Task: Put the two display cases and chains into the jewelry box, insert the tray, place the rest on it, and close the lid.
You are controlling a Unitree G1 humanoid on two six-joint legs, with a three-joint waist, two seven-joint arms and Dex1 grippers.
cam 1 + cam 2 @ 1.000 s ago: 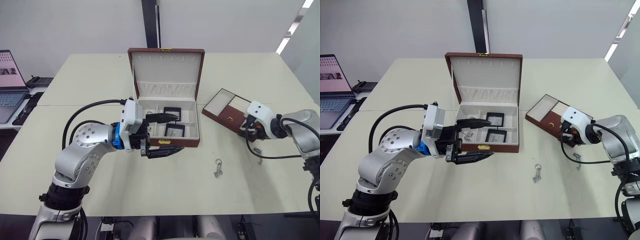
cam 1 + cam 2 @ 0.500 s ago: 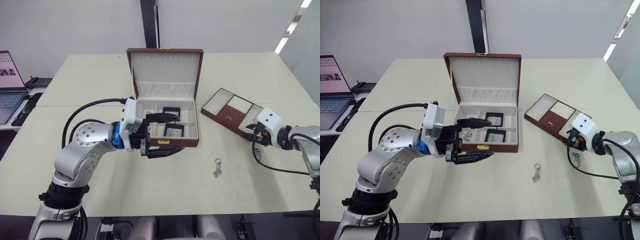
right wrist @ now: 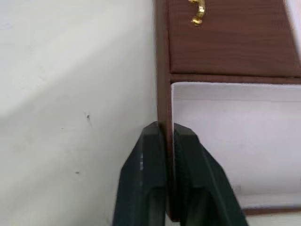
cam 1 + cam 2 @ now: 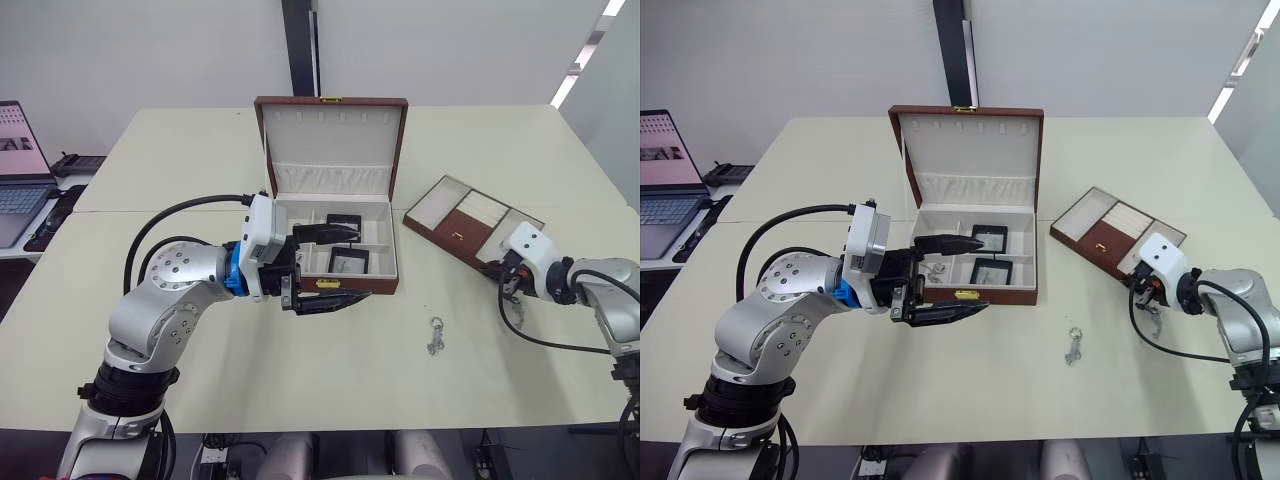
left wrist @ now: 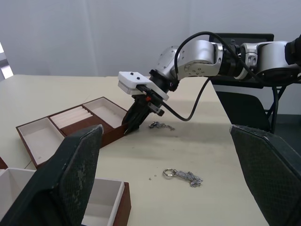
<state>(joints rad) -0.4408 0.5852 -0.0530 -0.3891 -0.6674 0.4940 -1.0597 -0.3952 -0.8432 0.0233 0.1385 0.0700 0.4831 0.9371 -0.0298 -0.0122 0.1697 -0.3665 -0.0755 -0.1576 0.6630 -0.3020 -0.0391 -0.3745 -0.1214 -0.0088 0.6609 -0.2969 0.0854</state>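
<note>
The jewelry box (image 4: 336,262) stands open near the middle of the surface (image 4: 300,370), its lid (image 4: 332,145) upright, and the two display cases (image 4: 347,242) already lie in its right-hand compartments, one behind the other; something small and silvery, probably the chains, shows in a left compartment in the right eye view, though it is too small to be sure. So the step in hand is inserting the tray (image 4: 470,221), which sits just to the right of the box, angled on the surface. The right end effector (image 3: 168,136) has its two black fingers pressed nearly together over the tray's near wall at a corner compartment, one finger outside and one inside the rim (a thin pinch on a thin wall, so the hold looks slender). The left end effector (image 4: 330,266) hovers at the box's front left corner with fingers spread wide, holding nothing. Two silver trinkets remain on the surface: one (image 4: 435,336) in front of the box to the right, the other (image 5: 162,125) just beside the right end effector. The next move, as I judge it, calls for lifting the tray level, carrying it left over the box and lowering it square into the opening; a one-corner grip may let it tilt or slip.
</note>
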